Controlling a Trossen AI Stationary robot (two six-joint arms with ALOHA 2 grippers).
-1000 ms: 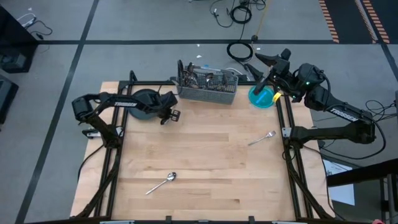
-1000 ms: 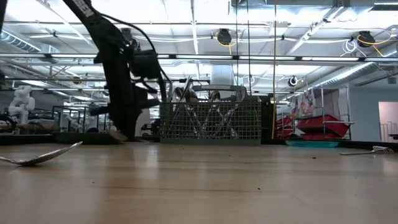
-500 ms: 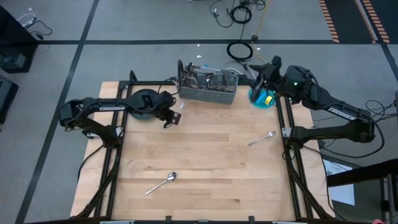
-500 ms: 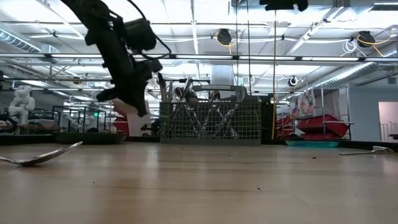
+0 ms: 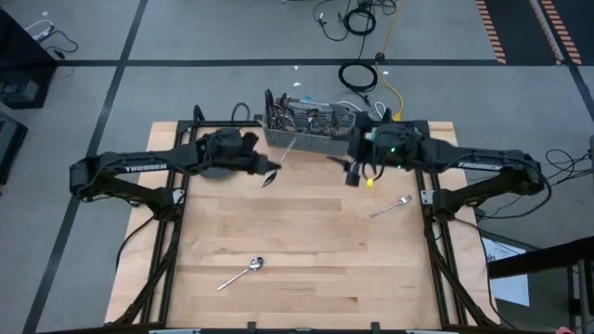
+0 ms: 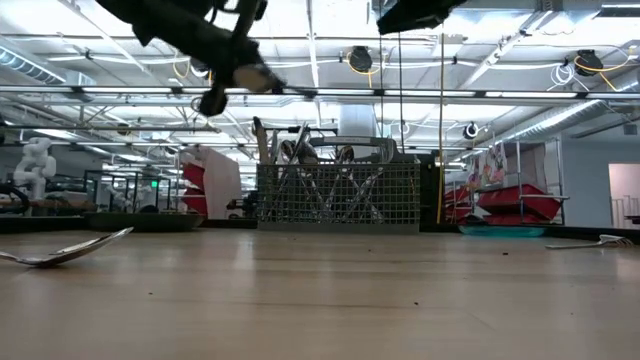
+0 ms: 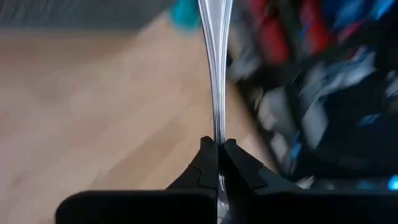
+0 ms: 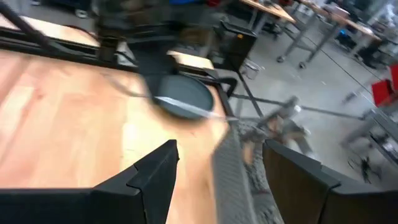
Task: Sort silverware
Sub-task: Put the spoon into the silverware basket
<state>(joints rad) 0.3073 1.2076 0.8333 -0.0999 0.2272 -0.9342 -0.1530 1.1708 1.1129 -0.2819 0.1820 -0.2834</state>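
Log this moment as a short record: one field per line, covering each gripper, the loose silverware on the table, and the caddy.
left gripper: shut on a silver utensil handle, raised above the table near the dark plate
right gripper: open, holding nothing, just in front of the caddy
caddy: grey wire mesh, at the table's far edge, several utensils standing in it
spoon: lying loose on the near left of the wooden table
fork: lying loose near the table's right edge

My left tool lifts a utensil just left of the caddy; spoon and fork lie before it.
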